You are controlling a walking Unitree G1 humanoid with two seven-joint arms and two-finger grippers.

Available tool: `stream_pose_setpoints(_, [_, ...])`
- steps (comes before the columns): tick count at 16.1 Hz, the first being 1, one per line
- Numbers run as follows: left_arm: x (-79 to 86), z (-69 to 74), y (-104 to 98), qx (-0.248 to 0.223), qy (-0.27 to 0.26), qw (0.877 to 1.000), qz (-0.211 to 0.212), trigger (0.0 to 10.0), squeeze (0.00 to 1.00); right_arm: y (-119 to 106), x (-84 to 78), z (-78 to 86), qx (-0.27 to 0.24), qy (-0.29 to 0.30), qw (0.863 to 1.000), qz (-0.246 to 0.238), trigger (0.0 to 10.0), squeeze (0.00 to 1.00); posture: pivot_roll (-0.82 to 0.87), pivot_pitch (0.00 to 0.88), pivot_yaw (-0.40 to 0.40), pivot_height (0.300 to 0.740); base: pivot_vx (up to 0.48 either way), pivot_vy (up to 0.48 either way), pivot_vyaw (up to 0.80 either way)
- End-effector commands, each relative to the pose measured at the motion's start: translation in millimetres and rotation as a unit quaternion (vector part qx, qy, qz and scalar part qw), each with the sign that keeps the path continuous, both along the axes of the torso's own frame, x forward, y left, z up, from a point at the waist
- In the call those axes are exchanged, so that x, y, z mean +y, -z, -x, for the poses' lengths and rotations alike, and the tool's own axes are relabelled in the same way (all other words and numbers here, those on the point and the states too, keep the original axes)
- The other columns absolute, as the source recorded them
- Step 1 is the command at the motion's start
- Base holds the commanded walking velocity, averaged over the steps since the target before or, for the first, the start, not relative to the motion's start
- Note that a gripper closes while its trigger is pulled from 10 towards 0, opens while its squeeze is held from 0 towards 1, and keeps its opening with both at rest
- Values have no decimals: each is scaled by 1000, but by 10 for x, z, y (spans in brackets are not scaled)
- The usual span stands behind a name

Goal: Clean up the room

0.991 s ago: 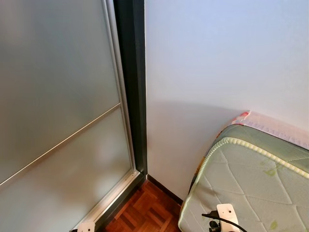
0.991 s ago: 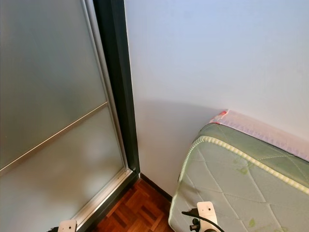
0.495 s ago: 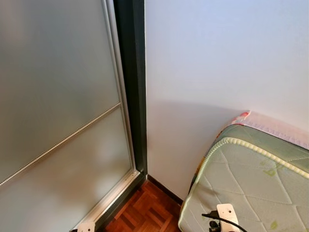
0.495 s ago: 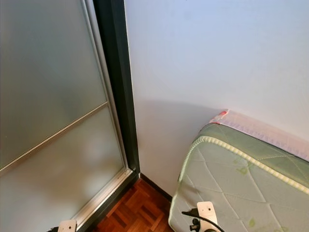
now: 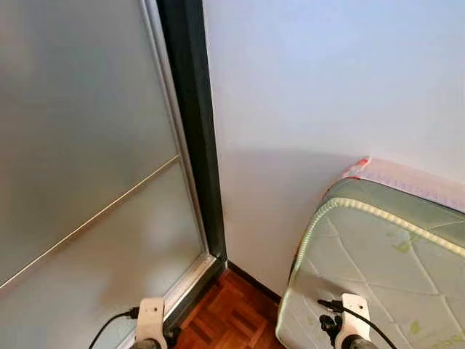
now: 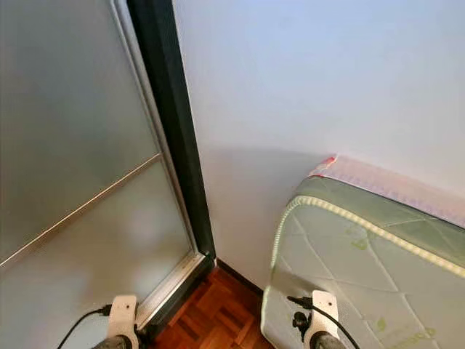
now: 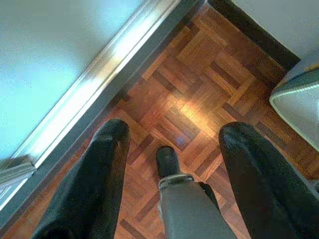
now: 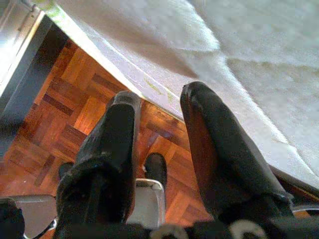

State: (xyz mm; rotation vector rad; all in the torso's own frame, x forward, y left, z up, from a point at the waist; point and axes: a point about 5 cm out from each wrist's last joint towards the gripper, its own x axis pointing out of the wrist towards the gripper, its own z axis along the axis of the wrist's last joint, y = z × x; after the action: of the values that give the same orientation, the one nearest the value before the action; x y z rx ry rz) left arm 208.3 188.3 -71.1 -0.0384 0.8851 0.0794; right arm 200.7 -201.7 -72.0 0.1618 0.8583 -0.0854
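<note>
Both arms are cut off by the lower edge of the head views, so just the white wrist tops show. Beyond the right hand [image 8: 159, 107], the green mattress [image 5: 378, 276] runs out of the picture to the right, its far end unseen. The frosted sliding door [image 5: 80, 182] beside the left hand [image 7: 172, 144] blurs everything behind it.
</note>
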Motion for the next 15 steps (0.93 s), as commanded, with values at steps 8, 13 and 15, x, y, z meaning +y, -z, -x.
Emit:
stream_pose_setpoints(8, [30,-40,-25,-2,-8,1000,-5,10000,0,4,16,-8,12,-6,1000,-3,10000,0,-122,0,17,740,0,0,-663])
stream_pose_setpoints(13, [36,-47,-30,-2,0,1000,-11,10000,0,7,18,-5,15,-7,1000,-2,10000,0,-123,0,16,740,0,0,-769])
stream_pose_setpoints(15, [41,-57,-37,-5,5,1000,-21,10000,0,7,15,-6,17,-8,1000,-1,10000,0,-121,0,16,740,0,-240,-769])
